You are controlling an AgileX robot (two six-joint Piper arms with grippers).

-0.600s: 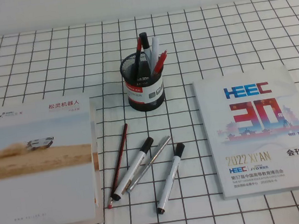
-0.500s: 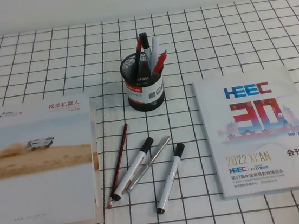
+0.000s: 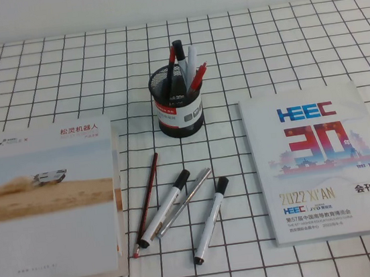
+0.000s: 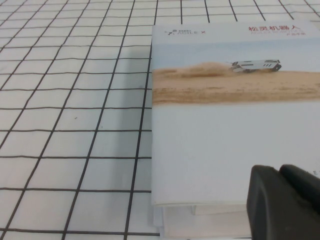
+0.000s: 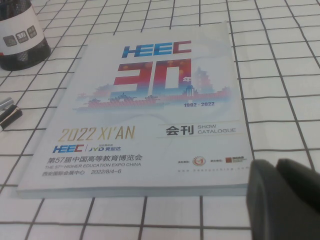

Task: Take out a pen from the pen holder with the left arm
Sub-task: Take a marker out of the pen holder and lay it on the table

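A black mesh pen holder (image 3: 179,109) stands upright at the table's middle, with several pens (image 3: 182,61), black, red and white, sticking out of it. Neither arm shows in the high view. My left gripper (image 4: 281,171) hovers over the near edge of the desert-picture booklet (image 4: 235,125), far from the holder, its fingers pressed together and empty. My right gripper (image 5: 276,165) hangs shut over the near corner of the HEEC catalogue (image 5: 145,105), also empty. The holder's base (image 5: 20,37) shows at the corner of the right wrist view.
Loose on the checked cloth in front of the holder lie a red pencil (image 3: 147,202), a silver pen (image 3: 187,198) and two black-capped markers (image 3: 165,207) (image 3: 211,220). The booklet (image 3: 48,202) lies at the left, the catalogue (image 3: 326,158) at the right.
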